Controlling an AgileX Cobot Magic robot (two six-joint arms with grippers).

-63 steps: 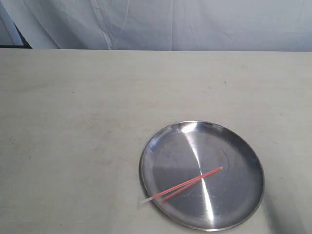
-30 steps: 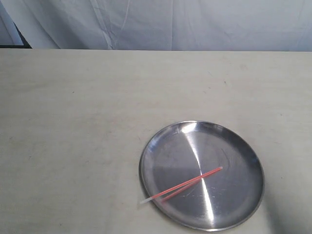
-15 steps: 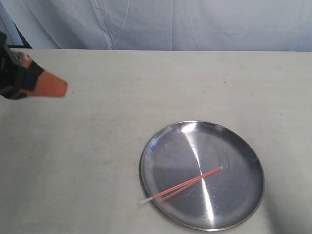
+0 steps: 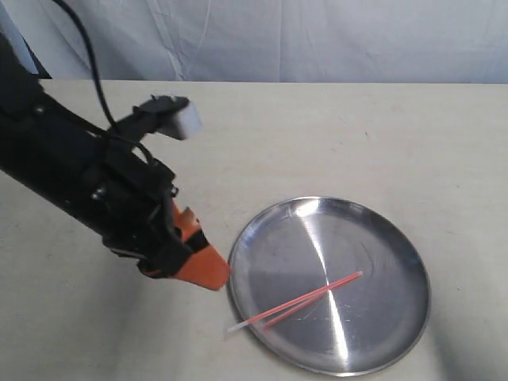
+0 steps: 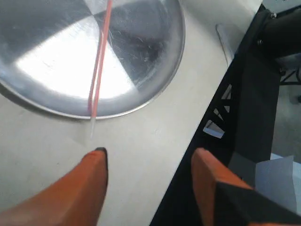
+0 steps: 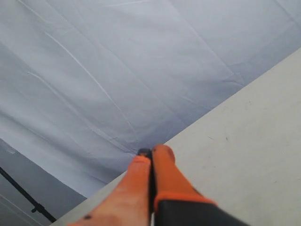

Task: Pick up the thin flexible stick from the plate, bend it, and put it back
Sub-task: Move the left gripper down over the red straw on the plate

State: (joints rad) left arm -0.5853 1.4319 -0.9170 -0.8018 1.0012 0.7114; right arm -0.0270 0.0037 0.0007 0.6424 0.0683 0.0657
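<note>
The left gripper (image 5: 149, 151), at the left edge of the exterior view a second ago, now hovers open just beside the plate (image 4: 373, 230). The thin flexible stick (image 4: 302, 300) lies across the plate, its pale end overhanging the rim, so a grasp looks imminent. The right gripper (image 6: 151, 153) is closed and empty.

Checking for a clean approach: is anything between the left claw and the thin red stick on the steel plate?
Nothing visible. The left claw hangs open beside the plate, and only bare table lies between it and the thin flexible stick, whose pale end overhangs the rim on the claw's side.
</note>
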